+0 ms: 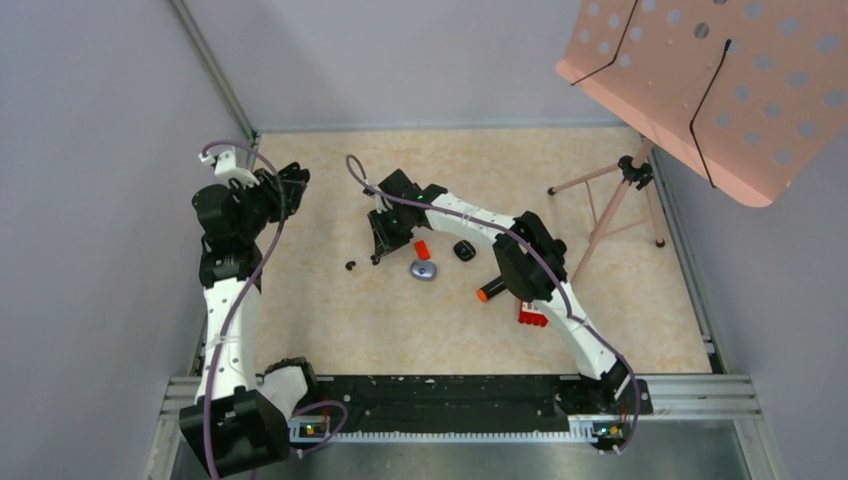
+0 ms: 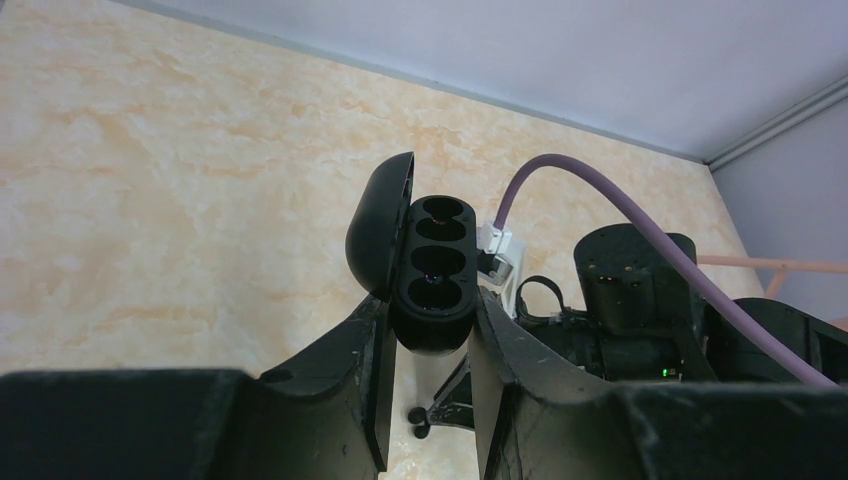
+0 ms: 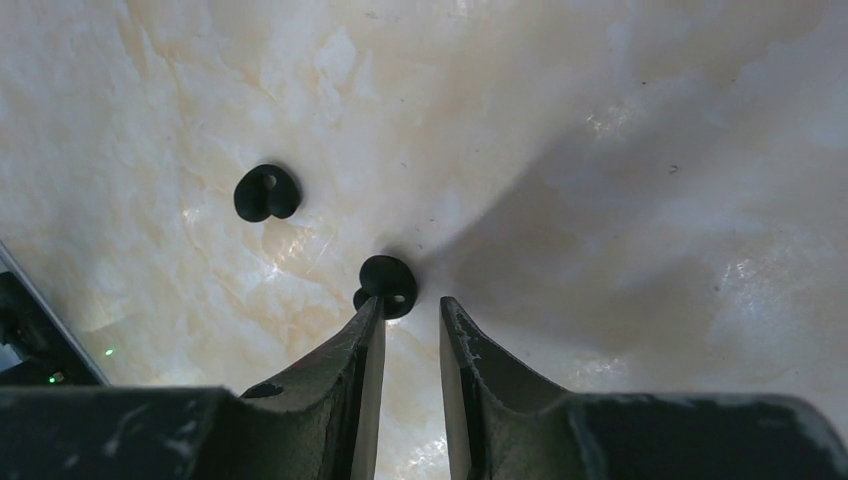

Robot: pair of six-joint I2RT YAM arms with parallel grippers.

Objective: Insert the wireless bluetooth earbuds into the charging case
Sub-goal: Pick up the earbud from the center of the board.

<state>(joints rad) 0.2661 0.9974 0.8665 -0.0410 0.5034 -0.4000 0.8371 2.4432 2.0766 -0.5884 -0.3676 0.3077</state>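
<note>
Earbuds: two tiny glossy black beans, apart on marbled table.

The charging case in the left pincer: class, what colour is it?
The charging case is black, seen best in the left wrist view.

Bright, even overhead light fills the top view, leaving only soft shadows beneath the arms. In the right wrist view the glossy tabletop throws white glare patches beside a broad grey shadow, and the near fingers blur slightly
</note>
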